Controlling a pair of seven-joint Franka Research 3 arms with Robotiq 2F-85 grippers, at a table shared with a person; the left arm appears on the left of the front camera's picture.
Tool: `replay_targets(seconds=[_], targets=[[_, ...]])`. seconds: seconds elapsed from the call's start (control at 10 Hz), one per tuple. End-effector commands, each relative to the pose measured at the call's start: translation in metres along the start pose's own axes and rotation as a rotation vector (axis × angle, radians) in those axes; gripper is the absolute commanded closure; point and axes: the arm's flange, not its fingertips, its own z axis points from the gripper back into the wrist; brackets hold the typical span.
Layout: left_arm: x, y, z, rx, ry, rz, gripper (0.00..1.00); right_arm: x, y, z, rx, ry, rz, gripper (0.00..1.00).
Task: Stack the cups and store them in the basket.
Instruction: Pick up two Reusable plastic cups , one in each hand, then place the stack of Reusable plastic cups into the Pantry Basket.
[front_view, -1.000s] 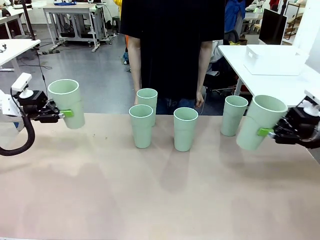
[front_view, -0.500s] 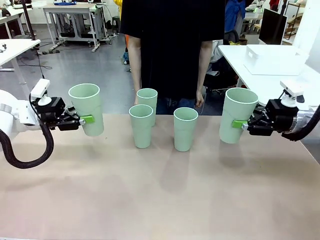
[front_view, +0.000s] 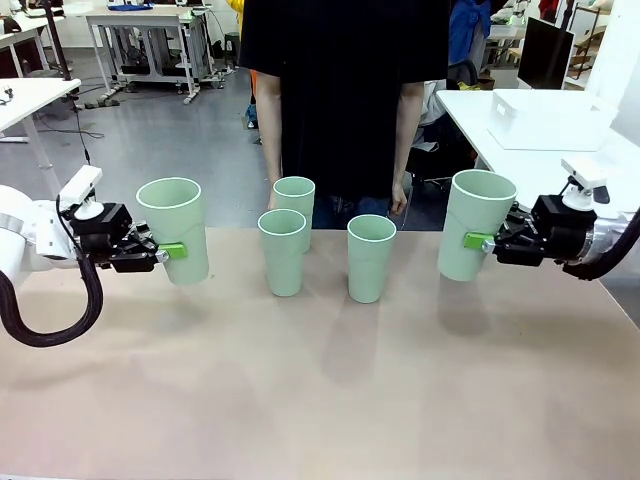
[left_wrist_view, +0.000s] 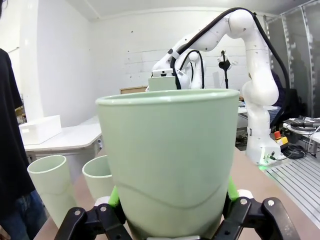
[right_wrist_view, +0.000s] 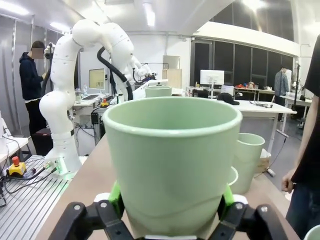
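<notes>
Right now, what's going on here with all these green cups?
Two robot arms are each carrying a cup. The left gripper is shut on the left cup and the right gripper on the right cup, both held upright well above the table. Three more cups stand unstacked in the middle, in front of a person standing at the far side. The white basket sits on a side table behind.

A black-shirted person stands behind the table.
</notes>
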Motion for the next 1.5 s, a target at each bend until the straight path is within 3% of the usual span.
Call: replay_targets(seconds=[0.0,0.1,1.4], targets=[[0.0079,0.0017,-0.0004,-0.016,-0.045,-0.010,0.15,-0.0020,0.0024,0.0001,0.022,0.020,-0.003,0.14],[0.0000,0.0000,0.0000,0.000,0.000,0.000,0.15,-0.0020,0.0024,0.0001,0.022,0.020,-0.003,0.14],[0.0000,0.0000,0.0000,0.000,0.000,0.000,0.15,-0.0020,0.0024,0.0001,0.022,0.020,-0.003,0.14]])
